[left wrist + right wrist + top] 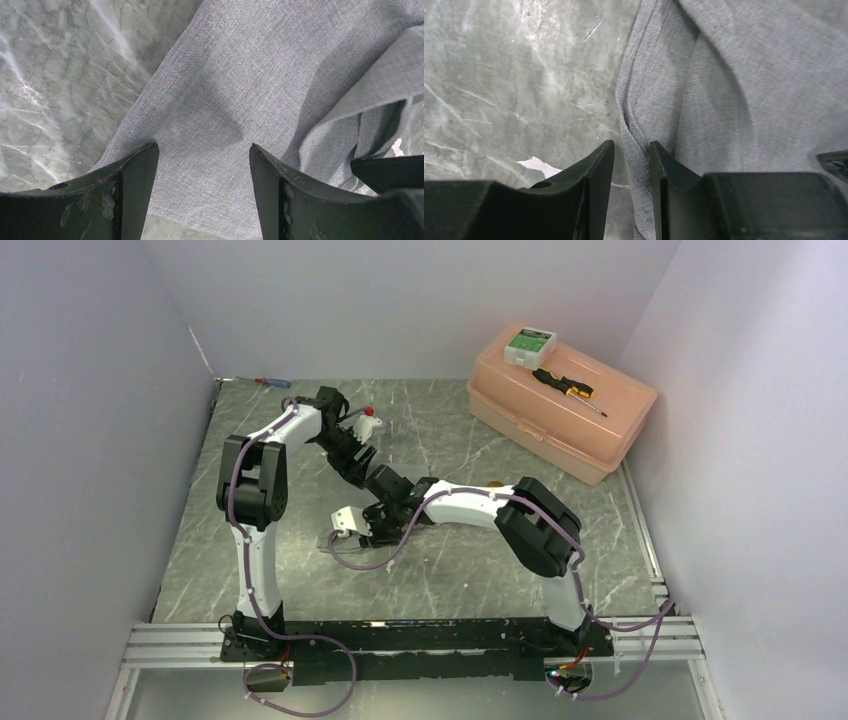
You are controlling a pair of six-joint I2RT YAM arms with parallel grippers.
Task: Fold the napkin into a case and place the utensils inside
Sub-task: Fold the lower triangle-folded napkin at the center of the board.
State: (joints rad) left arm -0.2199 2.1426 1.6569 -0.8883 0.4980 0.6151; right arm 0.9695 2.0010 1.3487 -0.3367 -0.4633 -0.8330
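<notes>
- Two grippers hang low at the middle of the table (460,575): the left gripper (202,147) on the far side, the right gripper (632,145) just nearer than it.
- We see the left gripper's jaws standing wide apart over the napkin (260,75), gripping nothing. Flat cloth fills the gap between them.
- On the left of that wrist view the cloth ends in a slanting edge with bare marble beyond. On the right the napkin is rucked into a raised fold.
- The right gripper's jaws stand close together, with a bunched edge of the napkin running up between them.
- That ridge touches the finger on the right of its view, yet a sliver of table shows beside the other finger. We cannot tell whether the cloth is truly pinched.
- Left of that edge lies bare table, with a small white scrap (536,164) just beside the finger there.
- From above, the napkin is partly hidden under the two wrists, and its grey hardly stands out from the grey marble.
- At the far right a pink box (590,430) sits on the table, lid closed. On the lid lie a black-and-yellow screwdriver (568,387) and a white-and-green pack (528,345).
- At the far left corner a red-and-blue screwdriver (272,382) lies by the back wall.
</notes>
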